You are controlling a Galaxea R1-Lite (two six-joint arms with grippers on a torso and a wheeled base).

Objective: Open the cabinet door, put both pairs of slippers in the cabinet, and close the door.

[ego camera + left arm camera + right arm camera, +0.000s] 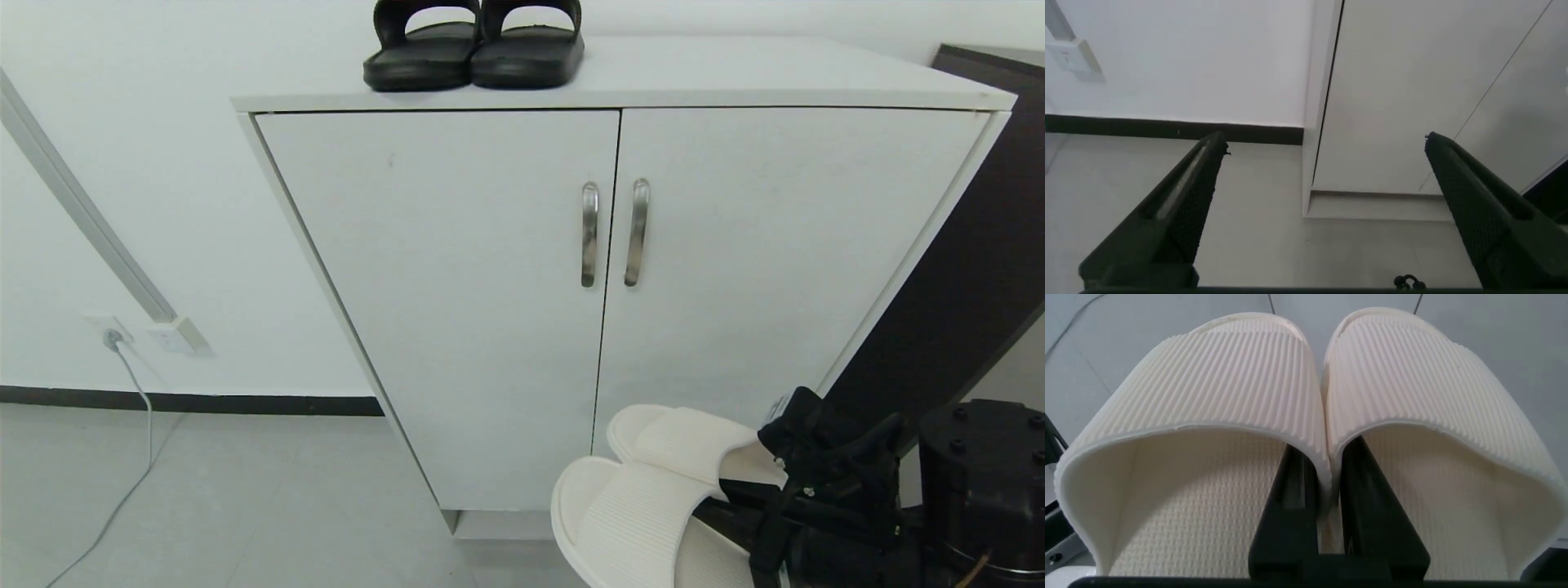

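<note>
Right claw (pixel 1327 469): clamped on the inner edges of the white slippers (pixel 645 498), which are held side by side low before the cabinet (pixel 816 73).
Left claw (pixel 1323 143): spread wide, held over the floor (pixel 1257 220) by the cabinet's base.
Cabinet doors (pixel 457 327): both shut, handles (pixel 589 234) side by side.
Black slippers (pixel 473 57): set as a pair on the cabinet top.

1. Right tool (pixel 755 486): low at the robot's right front, its fingers (pixel 1290 506) clamped together on the adjoining inner straps of the white slippers (pixel 1208 392), whose toes point away from the wrist.
2. Left tool (pixel 1323 143): angled downward, its two dark fingers (pixel 1184 204) spread wide apart.
</note>
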